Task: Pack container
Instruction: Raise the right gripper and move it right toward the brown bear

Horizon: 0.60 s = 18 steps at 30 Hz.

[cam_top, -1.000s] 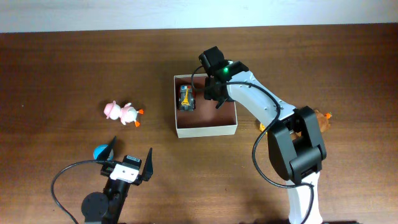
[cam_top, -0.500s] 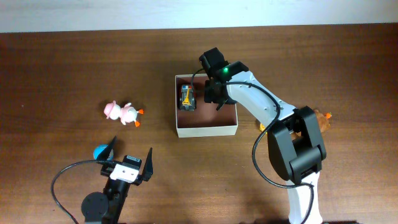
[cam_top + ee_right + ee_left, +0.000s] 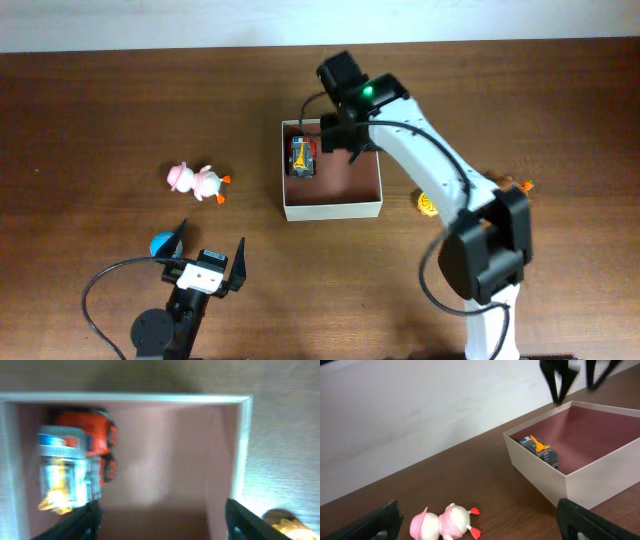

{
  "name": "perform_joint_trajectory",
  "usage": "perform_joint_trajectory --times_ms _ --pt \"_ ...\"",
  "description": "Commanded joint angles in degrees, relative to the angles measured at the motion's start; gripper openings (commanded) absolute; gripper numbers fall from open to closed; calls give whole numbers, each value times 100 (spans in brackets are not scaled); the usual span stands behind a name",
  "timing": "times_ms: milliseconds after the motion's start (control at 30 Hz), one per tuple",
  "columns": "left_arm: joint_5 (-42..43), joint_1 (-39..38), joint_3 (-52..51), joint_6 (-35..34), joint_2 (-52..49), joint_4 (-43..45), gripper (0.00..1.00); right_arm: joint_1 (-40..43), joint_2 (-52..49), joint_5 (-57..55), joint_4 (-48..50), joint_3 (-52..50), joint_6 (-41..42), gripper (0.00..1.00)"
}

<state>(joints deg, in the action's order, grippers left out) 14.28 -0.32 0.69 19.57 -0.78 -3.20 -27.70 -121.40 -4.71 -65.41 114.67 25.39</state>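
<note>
The container point(image 3: 332, 209) is a square white-walled box with a reddish-brown floor at mid-table. A small toy car point(image 3: 301, 156) lies in its far left corner. My right gripper point(image 3: 338, 142) hovers over the container's far edge, open and empty. In the right wrist view the container wall point(image 3: 242, 450) and the car point(image 3: 75, 467) lie below the open fingers point(image 3: 160, 520). My left gripper point(image 3: 210, 250) is open and empty near the front edge. Its view point(image 3: 485, 521) shows the container point(image 3: 580, 480), the car point(image 3: 540, 450) and a pink duck toy point(image 3: 442, 522).
The pink and white duck toy point(image 3: 198, 181) lies left of the container. A blue toy point(image 3: 161, 243) sits beside the left gripper. A yellow toy point(image 3: 427, 203) and a brown and orange toy point(image 3: 520, 186) lie right of the container.
My right gripper has risen and shifted slightly toward the container's far edge, and the arm has stretched out, uncovering the yellow toy. The car stays in the container. The left arm has not moved.
</note>
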Motion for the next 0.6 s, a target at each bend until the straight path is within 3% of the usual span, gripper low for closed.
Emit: perform_joint_trajectory --times_ms 0,100,567 --pt "-39 0 -17 26 48 -31 100 170 544 -356 -461 614 -118 86" --pt "-39 0 -17 26 48 -31 100 485 745 -570 -935 868 -116 99" --pt "-39 0 -17 26 48 -31 100 2986 1113 -496 -2863 809 -107 99"
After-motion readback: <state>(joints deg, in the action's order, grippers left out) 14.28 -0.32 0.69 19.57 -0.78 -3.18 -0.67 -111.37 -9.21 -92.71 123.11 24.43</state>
